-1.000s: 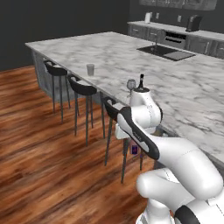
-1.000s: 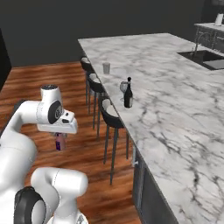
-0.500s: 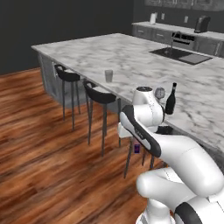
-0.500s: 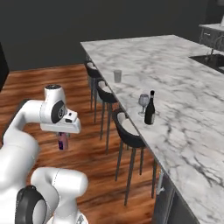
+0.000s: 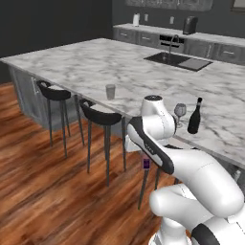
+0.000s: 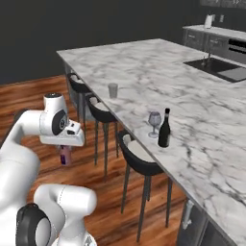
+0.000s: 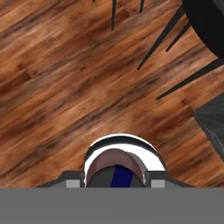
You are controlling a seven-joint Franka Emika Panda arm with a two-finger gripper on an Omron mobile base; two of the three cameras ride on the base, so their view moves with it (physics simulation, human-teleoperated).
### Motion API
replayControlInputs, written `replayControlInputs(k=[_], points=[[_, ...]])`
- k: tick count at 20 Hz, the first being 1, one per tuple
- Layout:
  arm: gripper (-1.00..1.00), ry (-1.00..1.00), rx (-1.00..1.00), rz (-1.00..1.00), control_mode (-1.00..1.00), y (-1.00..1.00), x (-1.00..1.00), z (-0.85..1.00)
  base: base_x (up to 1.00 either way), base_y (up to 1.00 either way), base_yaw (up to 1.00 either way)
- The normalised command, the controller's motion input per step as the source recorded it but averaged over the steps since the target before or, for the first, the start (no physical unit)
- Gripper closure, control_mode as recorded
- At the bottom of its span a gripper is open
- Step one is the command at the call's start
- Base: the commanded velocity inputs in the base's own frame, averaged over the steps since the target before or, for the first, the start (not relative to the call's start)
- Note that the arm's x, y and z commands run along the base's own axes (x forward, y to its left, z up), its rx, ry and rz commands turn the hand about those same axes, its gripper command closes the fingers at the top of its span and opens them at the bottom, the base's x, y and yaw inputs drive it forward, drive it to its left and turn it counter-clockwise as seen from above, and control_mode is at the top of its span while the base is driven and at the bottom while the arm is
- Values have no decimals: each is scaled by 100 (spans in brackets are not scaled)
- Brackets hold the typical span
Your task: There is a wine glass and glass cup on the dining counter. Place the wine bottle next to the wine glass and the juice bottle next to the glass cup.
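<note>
Shift since earlier frame: whole scene swung across both base views, camera carried along with the base; wine bottle and wine glass now nearer, stools sliding past.
Gripper (image 6: 65, 153): hanging low over the wood floor (image 5: 43, 191), closed around the juice bottle (image 6: 65, 154), purple body poking out below the hand.
Juice bottle, left base view (image 5: 147, 163): tucked under the white forearm, off the counter, at 8 o'clock from the wine glass.
Hand view: reddish cap (image 7: 117, 164) seen from above, between the tips.
Wine bottle (image 5: 194, 116): upright on the dining counter (image 5: 95, 62), just beside the wine glass (image 5: 180, 111), at its 3 o'clock.
Glass cup (image 5: 110, 92): upright near the counter edge, well apart from the pair, at their 9 o'clock.
Stools (image 5: 100, 115): lined along the counter's near side.
</note>
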Motion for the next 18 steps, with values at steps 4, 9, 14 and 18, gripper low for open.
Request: replayControlInputs(k=[4, 9, 14, 18], points=[[100, 0, 0, 0, 100, 0, 0, 0, 54, 40, -44], [100, 0, 0, 0, 100, 0, 0, 0, 53, 40, -44], [100, 0, 0, 0, 100, 0, 0, 0, 46, 42, -39], [100, 0, 0, 0, 100, 0, 0, 0, 41, 40, -40]])
